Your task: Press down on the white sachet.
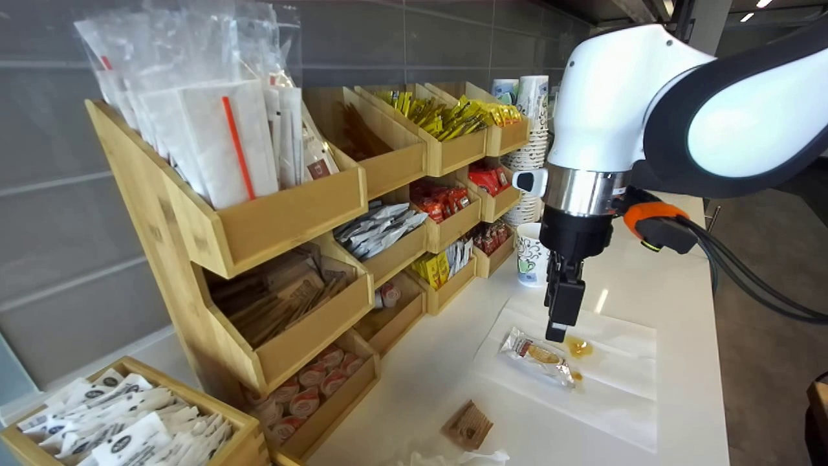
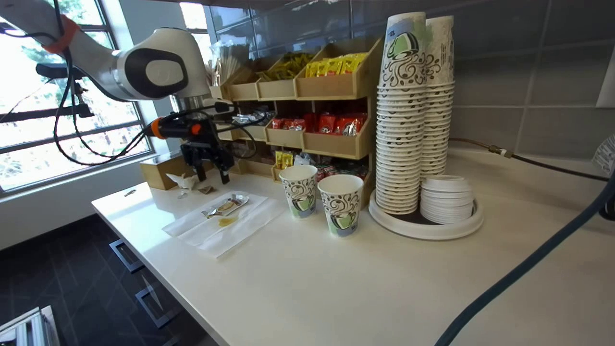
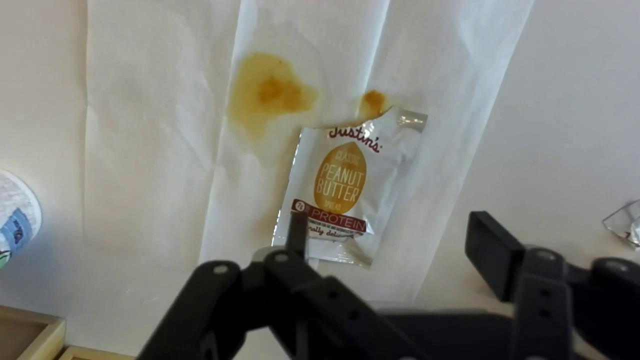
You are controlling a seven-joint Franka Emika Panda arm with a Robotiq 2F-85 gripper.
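Note:
The white sachet point(image 3: 345, 175) lies flat on a creased white paper sheet point(image 3: 150, 150). In the wrist view it shows a yellow oval with "Peanut Butter" print and a torn upper edge. It also lies on the sheet in both exterior views point(image 1: 542, 357) point(image 2: 227, 205). My gripper point(image 3: 395, 242) is open with nothing between its fingers. In the wrist view one finger overlaps the sachet's lower end and the other stands right of the sheet. In both exterior views the gripper point(image 1: 560, 317) point(image 2: 213, 176) hangs above the counter, apart from the sachet.
Brown-yellow stains point(image 3: 272, 95) mark the sheet beside the sachet. A small brown square piece point(image 1: 469, 425) lies on the counter. Paper cups point(image 2: 341, 204) stand near the sheet. A wooden shelf unit point(image 1: 297, 226) with packets lines the wall. Tall cup stacks point(image 2: 399, 144) stand on a round tray.

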